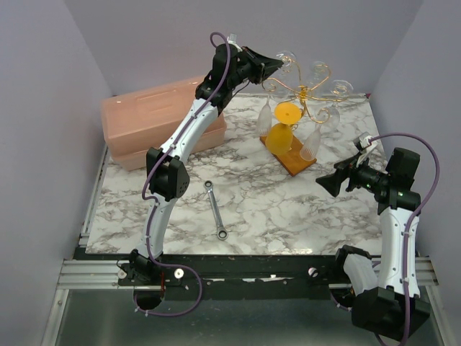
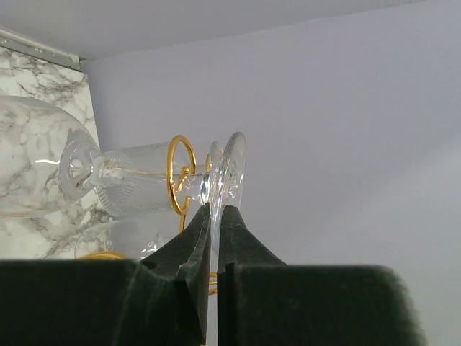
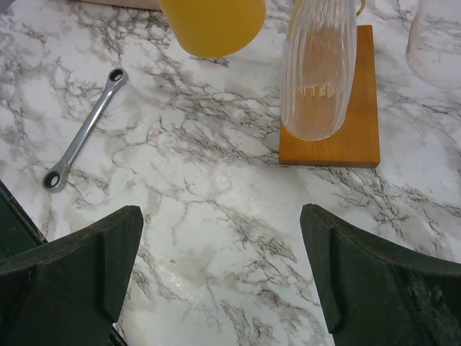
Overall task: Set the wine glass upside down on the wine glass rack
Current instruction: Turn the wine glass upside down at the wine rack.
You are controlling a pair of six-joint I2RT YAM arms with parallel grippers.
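Note:
The gold wire wine glass rack (image 1: 306,94) stands on its orange-brown base (image 1: 297,160) at the back right of the table. My left gripper (image 1: 277,66) is up at the rack's top left arm, shut on the round foot of a clear wine glass (image 1: 288,58). In the left wrist view my gripper (image 2: 216,209) pinches the foot's rim (image 2: 230,169). The stem runs through a gold curl (image 2: 181,173) and the ribbed bowl (image 2: 137,186) is beyond it. My right gripper (image 1: 328,180) (image 3: 220,267) is open and empty, well above the marble in front of the base (image 3: 360,137).
An orange glass (image 1: 286,126) (image 3: 212,21) and clear glasses (image 1: 311,142) (image 3: 320,72) hang bowl-down on the rack. A steel wrench (image 1: 215,210) (image 3: 83,130) lies mid-table. A pink plastic box (image 1: 162,119) stands at the back left. Grey walls enclose the table.

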